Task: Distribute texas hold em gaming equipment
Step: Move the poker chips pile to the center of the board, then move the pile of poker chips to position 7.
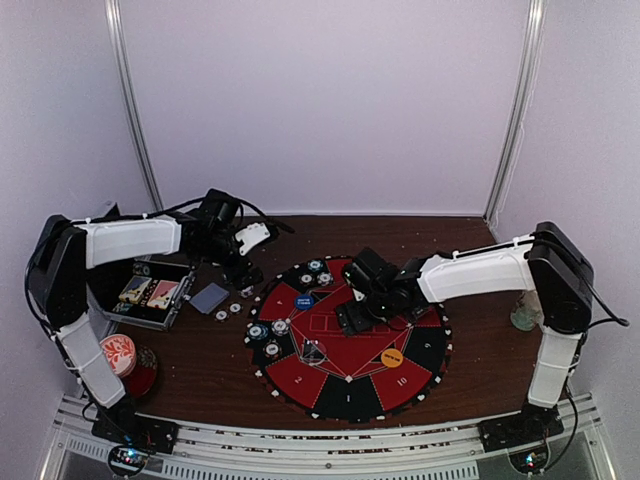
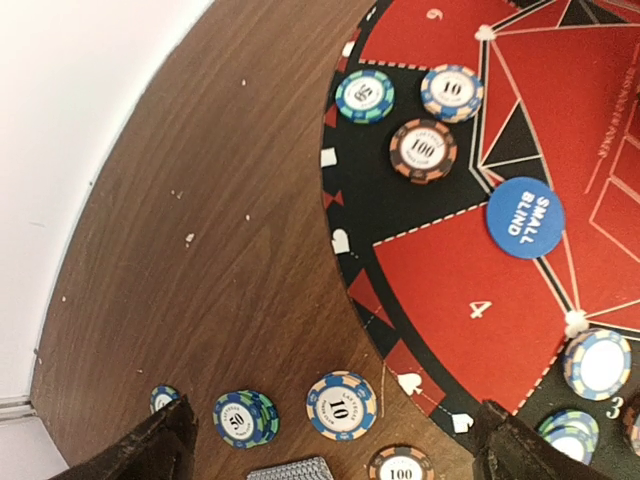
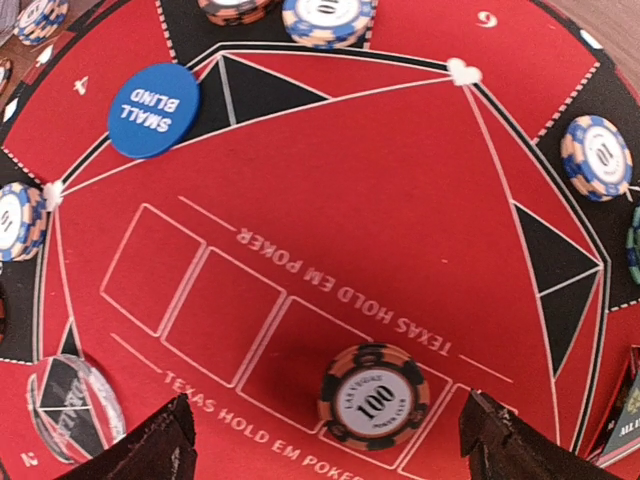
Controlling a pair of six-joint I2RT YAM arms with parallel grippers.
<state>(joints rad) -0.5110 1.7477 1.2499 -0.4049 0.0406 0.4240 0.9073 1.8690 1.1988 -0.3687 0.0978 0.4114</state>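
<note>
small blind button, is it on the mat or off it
On it: the small blind button lies flat on the mat, beside the number 4.

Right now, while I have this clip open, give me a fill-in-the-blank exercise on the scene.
1. The blue button disc reads SMALL ____.
2. The chip seen between the open fingers of the right gripper is marked ____.
3. The mat is printed with the words TEXAS HOLD EM ____.
Missing words: BLIND; 100; POKER.
</note>
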